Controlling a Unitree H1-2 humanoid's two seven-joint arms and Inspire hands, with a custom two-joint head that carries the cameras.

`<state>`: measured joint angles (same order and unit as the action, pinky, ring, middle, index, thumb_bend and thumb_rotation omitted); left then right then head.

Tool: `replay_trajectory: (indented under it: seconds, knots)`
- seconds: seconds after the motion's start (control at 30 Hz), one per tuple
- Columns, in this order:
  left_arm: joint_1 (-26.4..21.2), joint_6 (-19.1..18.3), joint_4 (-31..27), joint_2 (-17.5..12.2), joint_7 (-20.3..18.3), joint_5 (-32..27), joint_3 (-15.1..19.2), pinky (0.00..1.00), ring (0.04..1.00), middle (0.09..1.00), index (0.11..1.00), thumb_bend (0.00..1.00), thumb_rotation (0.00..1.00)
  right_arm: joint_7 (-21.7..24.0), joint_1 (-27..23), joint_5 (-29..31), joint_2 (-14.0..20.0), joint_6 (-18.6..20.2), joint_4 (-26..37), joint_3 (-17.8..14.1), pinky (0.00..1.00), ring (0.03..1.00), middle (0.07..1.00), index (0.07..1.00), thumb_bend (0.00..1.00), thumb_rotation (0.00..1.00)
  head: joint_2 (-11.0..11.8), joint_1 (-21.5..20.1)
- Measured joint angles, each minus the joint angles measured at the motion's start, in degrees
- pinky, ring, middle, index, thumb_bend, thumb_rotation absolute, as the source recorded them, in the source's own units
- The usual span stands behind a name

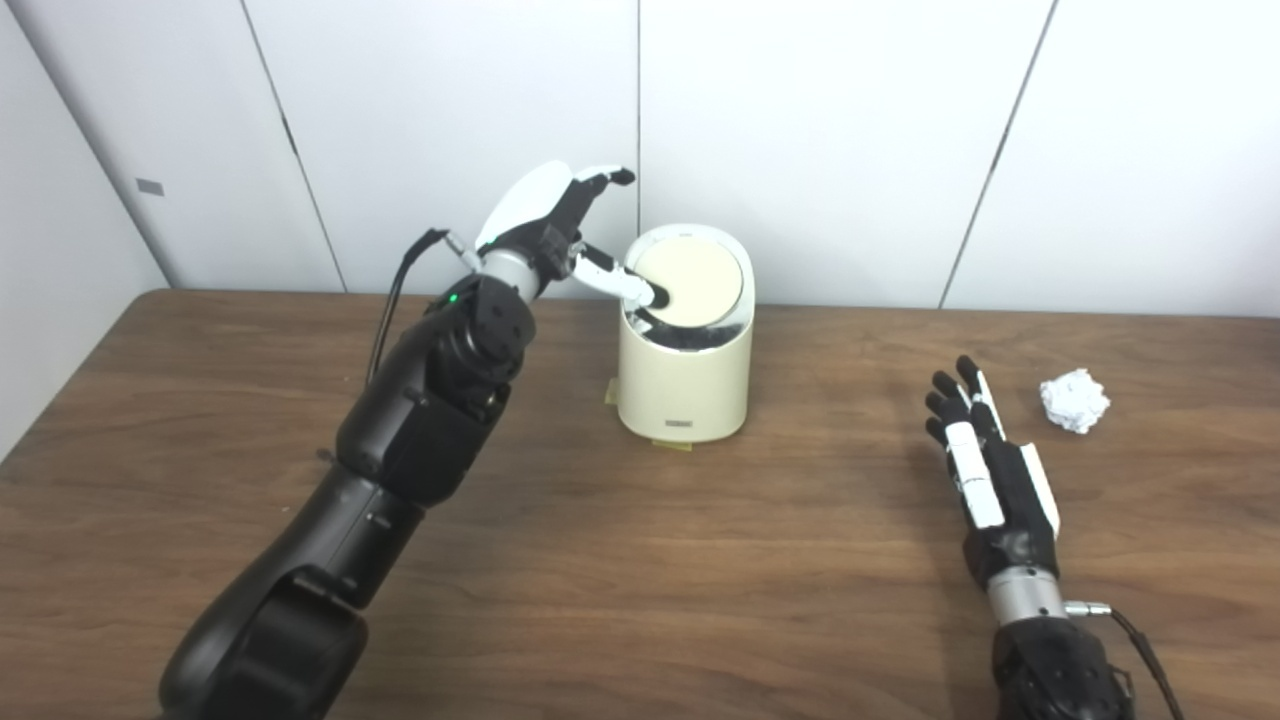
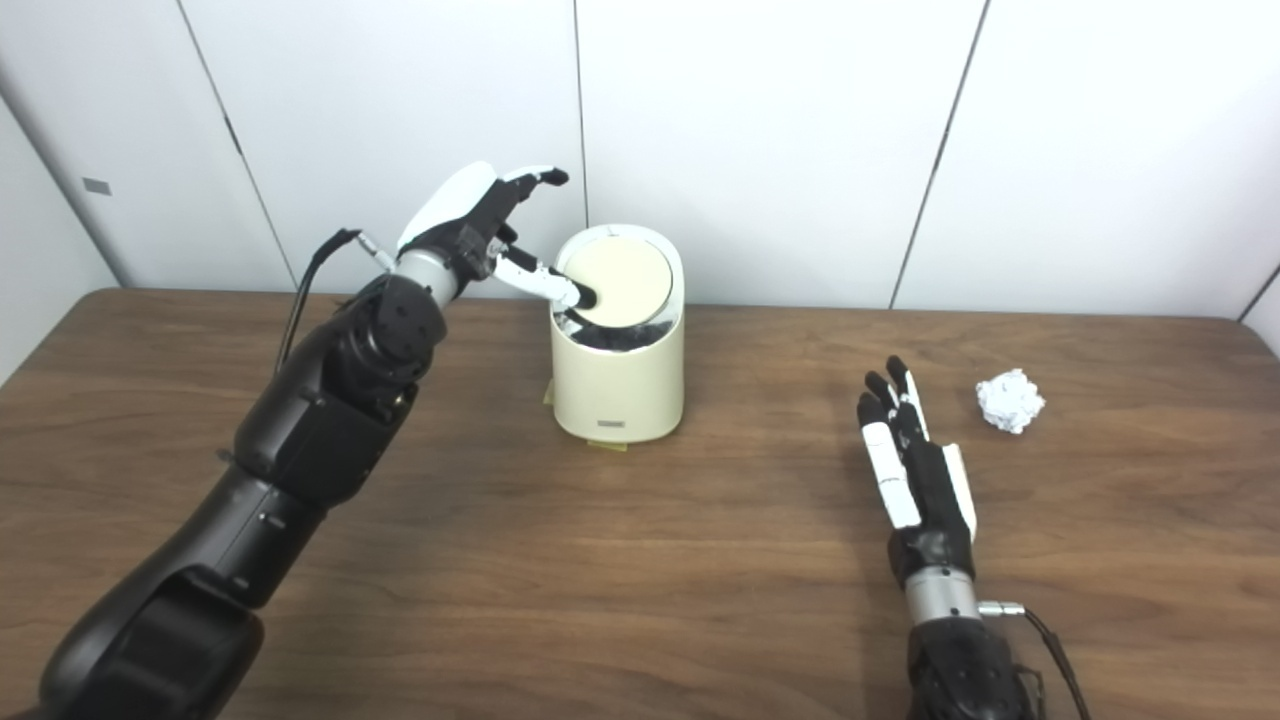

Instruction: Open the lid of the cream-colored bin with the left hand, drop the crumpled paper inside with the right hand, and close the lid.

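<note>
The left hand [image 1: 545, 225], fingers spread and grasping nothing, presses one fingertip on the tilted lid [image 1: 690, 280] of the cream bin [image 1: 685, 385]. The crumpled paper [image 1: 1075, 400] lies just right of the released right hand [image 1: 985, 460].

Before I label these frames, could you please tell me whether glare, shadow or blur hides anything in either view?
Left eye view: even, soft lighting; the bin is sharp, with dark reflections on the shiny metal rim around its tilted lid, where the left hand presses. Right eye view: the crumpled paper is bright, its folds slightly washed out; the right hand is clear, with no motion blur.
</note>
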<state>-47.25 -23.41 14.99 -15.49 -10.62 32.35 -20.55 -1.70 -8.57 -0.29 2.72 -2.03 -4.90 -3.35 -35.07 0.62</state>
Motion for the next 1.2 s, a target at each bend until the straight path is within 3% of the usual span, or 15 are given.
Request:
replay_trajectory:
  seconds: [0.2,0.73,1.0,1.2]
  knots:
    - [-1.57,5.21,2.90,-0.59,1.87,4.78,-3.09,0.81,0.943,0.969,0.937,0.92,0.11,-0.34,0.26,-0.38,-0.50,0.04,0.37,0.38,0.93,0.930,0.945,1.000,0.53,0.85,-0.26,-0.61]
    - [-1.57,8.74,4.58,-0.43,2.87,8.63,-3.65,0.81,0.937,0.962,0.938,0.91,0.16,-1.12,0.36,-0.51,-0.85,0.40,0.62,0.39,0.94,0.938,0.950,1.000,0.56,0.84,-0.70,-1.05]
    - [-3.83,11.77,4.54,-2.85,2.91,17.97,-11.04,0.90,0.954,0.949,0.956,0.99,0.08,-1.14,0.79,-0.29,-1.55,1.33,1.37,0.45,0.96,0.942,0.951,1.000,0.58,0.81,-1.58,-1.23]
    - [-6.58,14.83,4.04,-3.36,3.08,26.24,-15.99,0.91,0.960,0.946,0.940,1.00,0.07,-1.21,1.35,-0.99,-2.23,2.28,2.24,0.95,0.95,0.940,0.952,1.000,0.58,0.82,-2.20,-1.49]
